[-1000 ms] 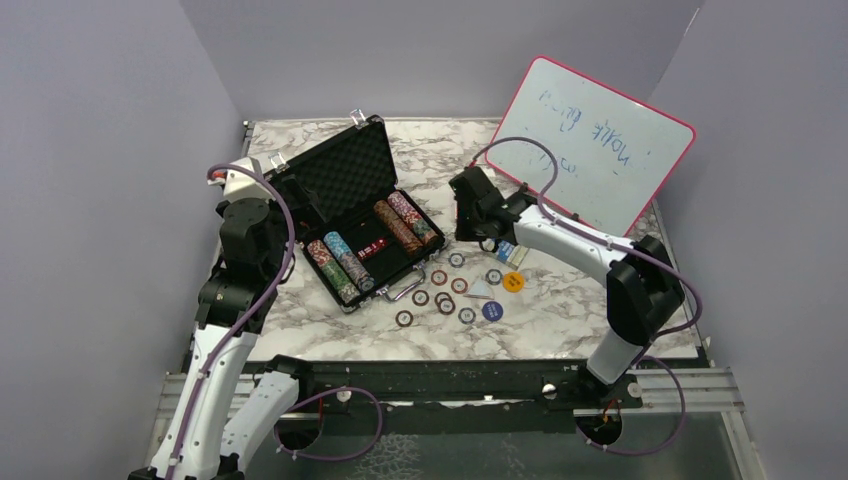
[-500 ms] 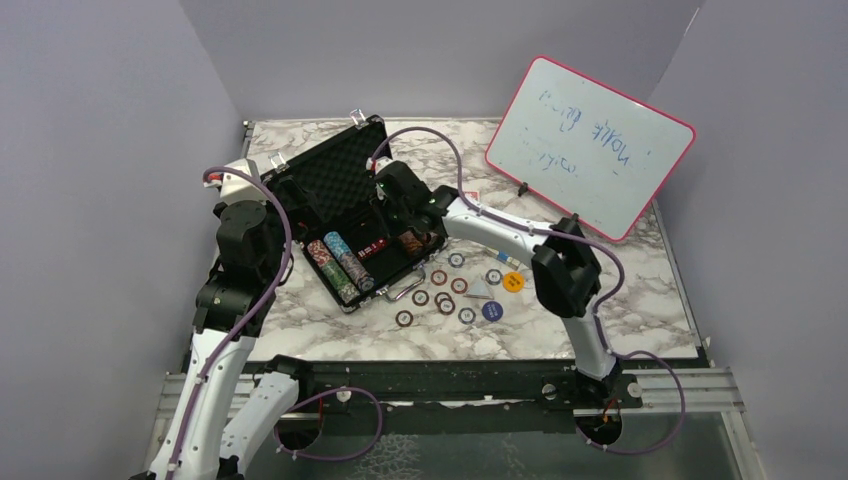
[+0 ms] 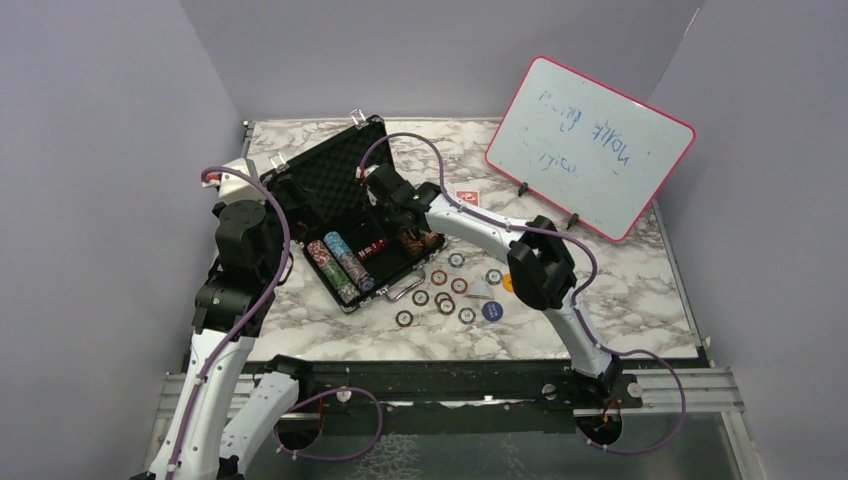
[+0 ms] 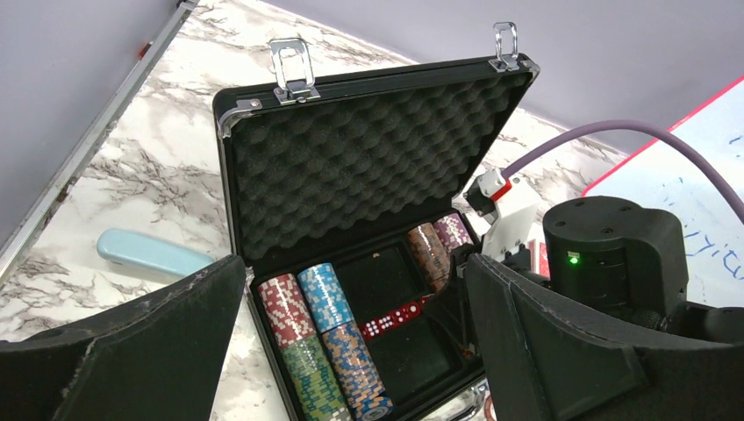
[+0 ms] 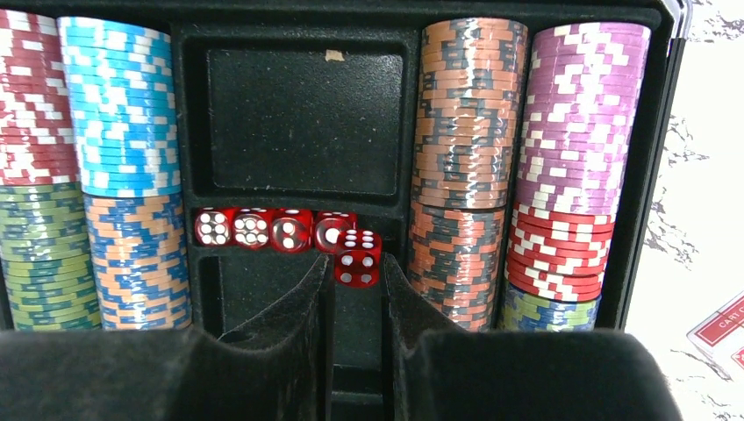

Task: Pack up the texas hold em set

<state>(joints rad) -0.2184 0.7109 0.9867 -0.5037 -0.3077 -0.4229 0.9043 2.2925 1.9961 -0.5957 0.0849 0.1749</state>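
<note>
The black foam-lined case (image 3: 345, 175) lies open at the table's left, its tray (image 5: 298, 114) lined with rows of striped chips (image 5: 118, 114). Several red dice (image 5: 254, 228) sit in the middle slot. My right gripper (image 5: 358, 267) is shut on a red die (image 5: 357, 257), held at the right end of that dice row; it also shows in the top view (image 3: 385, 212). My left gripper (image 4: 354, 272) is open and empty, hovering at the left end of the case. Loose chips (image 3: 440, 295), a blue button (image 3: 491, 311) and a red card deck (image 3: 466, 198) lie on the table.
The pink-framed whiteboard (image 3: 590, 145) stands at the back right. A light-blue oblong object (image 4: 149, 253) lies left of the case. The right arm (image 3: 500, 235) stretches across the table above the loose pieces. Grey walls close in the sides.
My right arm has swung left from the table's middle to the case and now reaches into its tray with the die. The left arm has not moved.
</note>
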